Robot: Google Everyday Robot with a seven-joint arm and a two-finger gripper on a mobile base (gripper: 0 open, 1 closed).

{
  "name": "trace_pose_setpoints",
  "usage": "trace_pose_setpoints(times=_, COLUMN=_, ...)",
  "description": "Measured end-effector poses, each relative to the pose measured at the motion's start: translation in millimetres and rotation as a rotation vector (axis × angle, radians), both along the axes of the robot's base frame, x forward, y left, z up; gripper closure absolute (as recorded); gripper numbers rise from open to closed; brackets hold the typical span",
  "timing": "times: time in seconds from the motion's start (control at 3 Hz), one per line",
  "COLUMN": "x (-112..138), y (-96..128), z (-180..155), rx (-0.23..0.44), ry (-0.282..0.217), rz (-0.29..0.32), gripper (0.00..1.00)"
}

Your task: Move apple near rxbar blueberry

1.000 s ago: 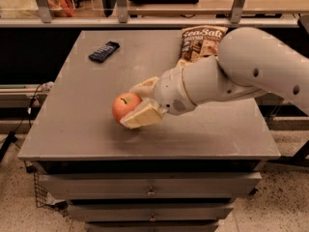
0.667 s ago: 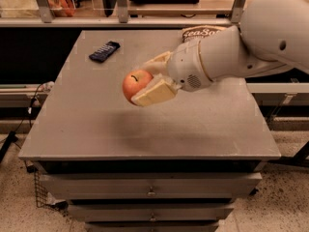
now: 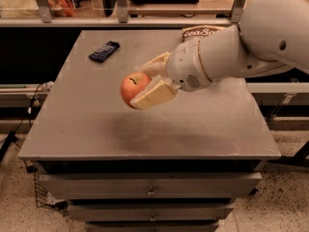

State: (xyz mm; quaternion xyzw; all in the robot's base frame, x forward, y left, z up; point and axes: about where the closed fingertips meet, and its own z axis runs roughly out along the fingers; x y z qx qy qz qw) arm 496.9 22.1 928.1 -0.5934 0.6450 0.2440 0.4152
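Note:
My gripper (image 3: pixel 143 83) is shut on the apple (image 3: pixel 132 87), a red-orange apple with a dark stem, and holds it in the air above the middle of the grey table (image 3: pixel 87 129). Its tan fingers (image 3: pixel 153 94) clamp the apple from the near and far sides. The rxbar blueberry (image 3: pixel 104 50), a flat dark navy wrapper with white lettering, lies on the table at the far left. It is well apart from the apple, up and to the left of it.
A tan-and-brown "Sea Salt" chip bag (image 3: pixel 203 32) lies at the back edge of the table, right of centre, mostly hidden behind my white arm (image 3: pixel 231 57). Drawers (image 3: pixel 150 191) sit below the tabletop. A shelf runs behind the table.
My gripper has lifted the apple off the table and carried it up. The rxbar and the chip bag have not moved.

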Motion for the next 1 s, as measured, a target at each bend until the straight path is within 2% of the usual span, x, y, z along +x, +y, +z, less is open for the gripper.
trace_pose_setpoints(times=0.33, x=18, y=12, z=2, rx=0.035, ry=-0.022, rz=0.000, gripper=1.00)
trace_pose_setpoints(times=0.67, x=70, y=33, z=3, rx=0.094, ry=-0.060, rz=-0.021, gripper=1.00)
trace_pose_setpoints(times=1.0, x=132, y=60, z=4, rx=0.152, ry=-0.084, rz=-0.046, gripper=1.00)
